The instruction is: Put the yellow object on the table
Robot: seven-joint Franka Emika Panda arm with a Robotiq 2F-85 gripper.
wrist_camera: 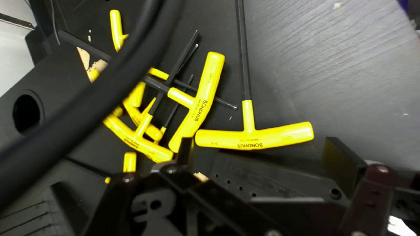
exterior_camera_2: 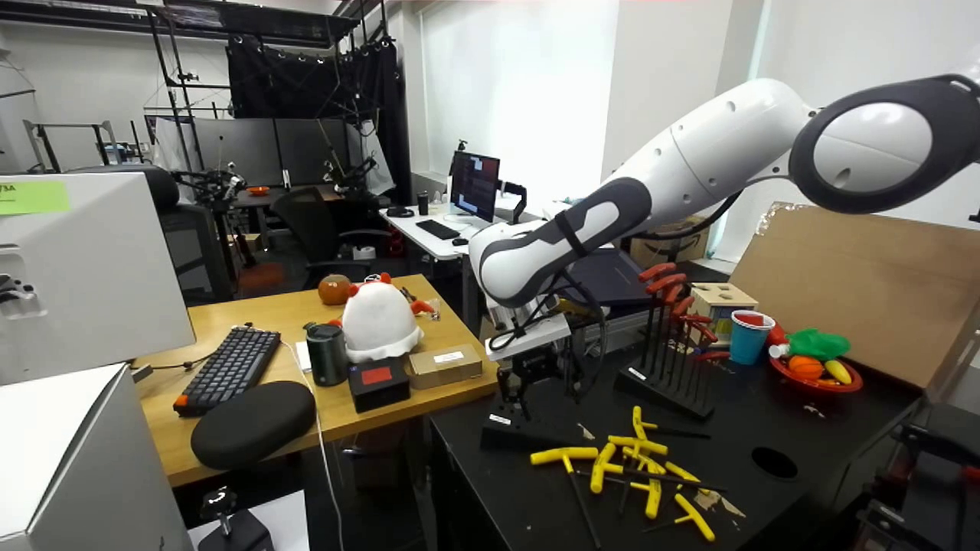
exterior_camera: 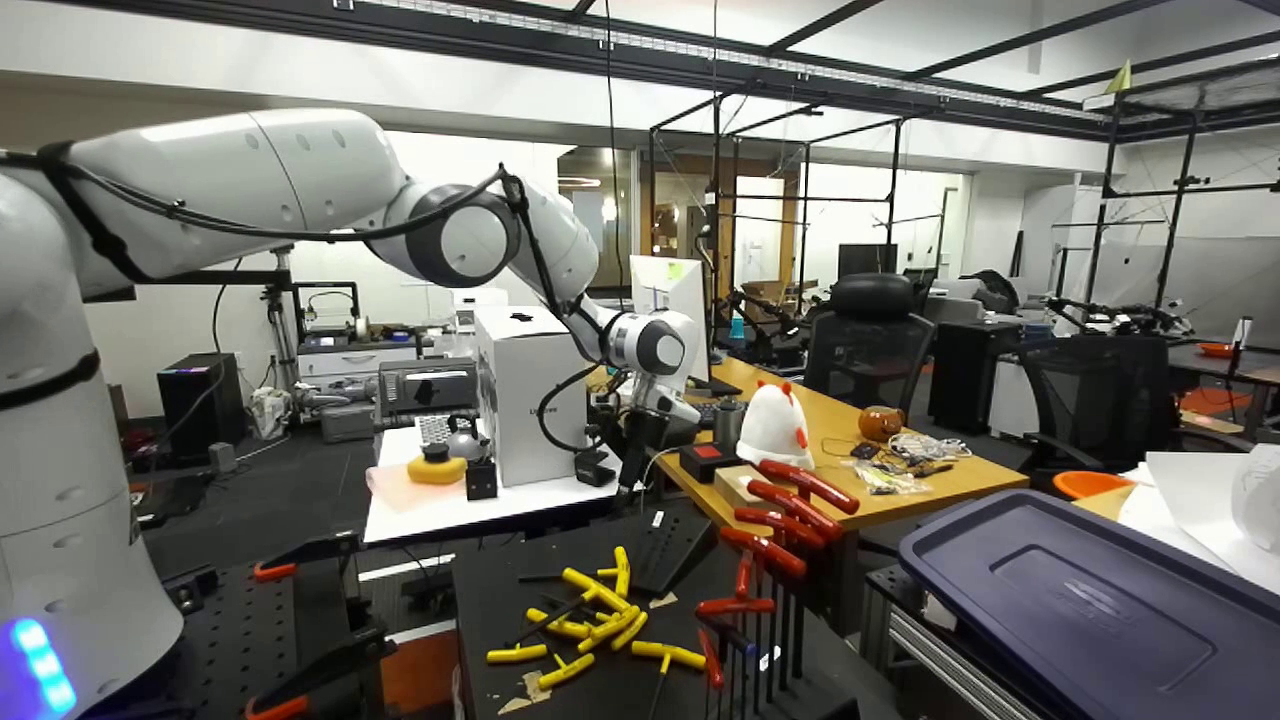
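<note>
Blk cable [wrist_camera: 111,83] runs blurred across wrist view, nearest; then the gripper [wrist_camera: 257,147], jaws spread wide, nothing held. Past it, framed b/w the jaws in that view, a yellow hex key [wrist_camera: 251,131] lies on the blk table [wrist_camera: 295,65], w/ other yellow keys [wrist_camera: 198,109] piled alongside; gripper hangs apart from them in both exterior views.

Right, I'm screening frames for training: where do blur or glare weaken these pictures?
Wrist view: the dark cable is out of focus, while BONDHUS on a yellow handle is legible, and pale sheen washes the black table; in an exterior view, the base lights glare blue-white.
</note>
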